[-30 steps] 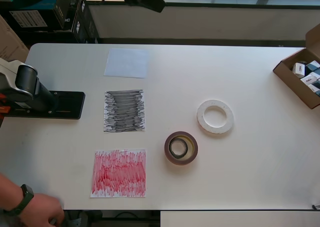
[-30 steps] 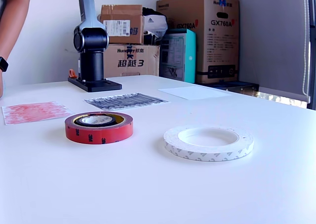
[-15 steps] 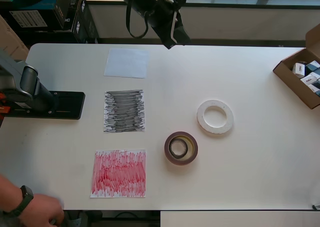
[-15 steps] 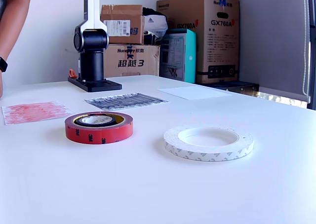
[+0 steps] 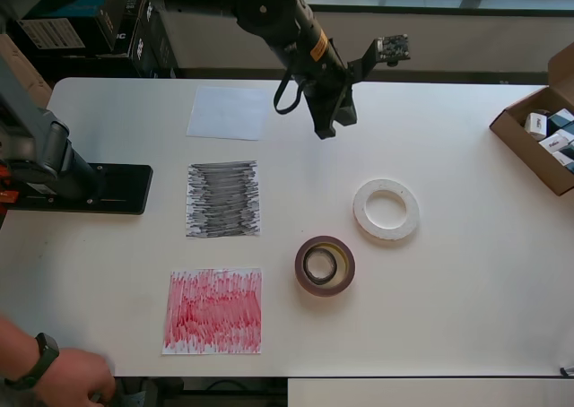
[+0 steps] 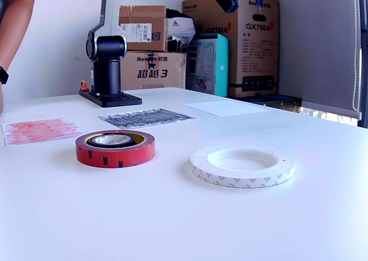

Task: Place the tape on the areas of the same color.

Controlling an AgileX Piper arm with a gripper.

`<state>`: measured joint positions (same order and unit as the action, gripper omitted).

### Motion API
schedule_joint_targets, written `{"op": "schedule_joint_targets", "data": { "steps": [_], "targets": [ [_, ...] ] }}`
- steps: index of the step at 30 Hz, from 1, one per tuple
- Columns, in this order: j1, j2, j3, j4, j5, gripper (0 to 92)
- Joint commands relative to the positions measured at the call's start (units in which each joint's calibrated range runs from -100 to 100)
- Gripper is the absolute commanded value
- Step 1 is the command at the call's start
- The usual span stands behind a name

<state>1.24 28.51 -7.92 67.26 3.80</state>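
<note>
So far no tape sits on its paper. The white ring (image 5: 386, 210) and the red roll (image 5: 325, 264), with the little black roll (image 5: 320, 265) inside it, lie on the bare table (image 5: 448, 317), apart from the white sheet (image 5: 228, 113), black sheet (image 5: 223, 199) and red sheet (image 5: 213, 310). The gripper (image 5: 328, 120) hangs high above, holding nothing; its fingers are shut.

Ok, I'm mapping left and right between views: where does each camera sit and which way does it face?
Overhead view: above the table, facing straight down; shows arm base and gripper.
Exterior view: near table height, facing the base across the tapes; only the gripper tip shows at top.
Shared: white ring, red roll, three sheets.
</note>
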Motion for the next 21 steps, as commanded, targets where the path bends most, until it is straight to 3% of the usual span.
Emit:
{"op": "schedule_joint_targets", "data": {
  "steps": [1,15,21],
  "targets": [
    [-0.4,2.9,-2.3,0.2,1.5,0.1],
    [-3.1,10.7,-2.2,0.2,2.0,0.1],
    [-3.2,14.6,-5.1,0.0,8.2,0.2]
  ]
}}
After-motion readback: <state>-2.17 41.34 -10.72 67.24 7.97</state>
